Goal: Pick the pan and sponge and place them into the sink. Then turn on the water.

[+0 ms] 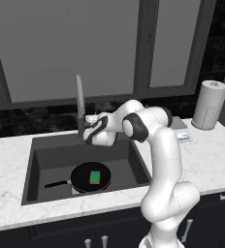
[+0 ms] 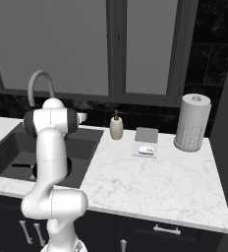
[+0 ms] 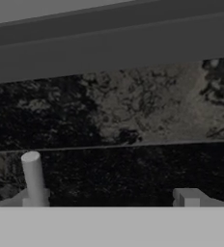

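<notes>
One pan (image 1: 84, 175), one sponge (image 1: 94, 177), one sink (image 1: 46, 157)

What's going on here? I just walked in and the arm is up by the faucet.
The pan already lies in the sink, with the sponge resting on it. The gripper is open, holds nothing, and sits close to the base of the faucet, facing the back wall. No water is running, so turning it on looks like the step left.
</notes>
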Robot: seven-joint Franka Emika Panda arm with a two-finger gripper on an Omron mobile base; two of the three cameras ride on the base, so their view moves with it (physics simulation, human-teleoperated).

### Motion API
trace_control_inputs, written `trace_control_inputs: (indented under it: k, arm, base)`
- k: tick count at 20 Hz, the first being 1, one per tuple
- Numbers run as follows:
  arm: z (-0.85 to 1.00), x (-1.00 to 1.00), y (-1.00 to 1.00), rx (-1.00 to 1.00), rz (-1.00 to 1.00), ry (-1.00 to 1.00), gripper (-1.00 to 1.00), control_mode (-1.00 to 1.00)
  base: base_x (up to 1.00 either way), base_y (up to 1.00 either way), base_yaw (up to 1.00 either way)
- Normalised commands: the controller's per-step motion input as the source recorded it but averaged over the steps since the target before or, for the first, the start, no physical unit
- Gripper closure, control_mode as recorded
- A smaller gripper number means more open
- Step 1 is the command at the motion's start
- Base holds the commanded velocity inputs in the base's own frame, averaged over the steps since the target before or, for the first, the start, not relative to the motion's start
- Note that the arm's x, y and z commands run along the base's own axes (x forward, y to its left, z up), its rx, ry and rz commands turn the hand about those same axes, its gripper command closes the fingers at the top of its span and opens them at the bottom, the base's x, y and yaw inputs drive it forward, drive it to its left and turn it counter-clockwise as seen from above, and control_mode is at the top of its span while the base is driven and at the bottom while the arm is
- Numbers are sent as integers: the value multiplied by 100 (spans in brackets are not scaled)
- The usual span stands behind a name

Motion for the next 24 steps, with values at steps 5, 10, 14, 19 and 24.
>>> trace_control_inputs:
  k: [5,10,14,19,24]
  arm:
    - [0,0,-100,2,4,-3,-100,-100]
    - [0,0,-100,3,7,-1,-100,-100]
    - [0,0,-100,3,7,0,-100,-100]
    - [0,0,-95,1,4,0,-100,-100]
    - [0,-7,-49,0,0,-1,-100,-100]
  base:
    - [0,0,0]
    - [0,0,0]
    - [0,0,0]
    - [0,0,0]
    - [0,0,0]
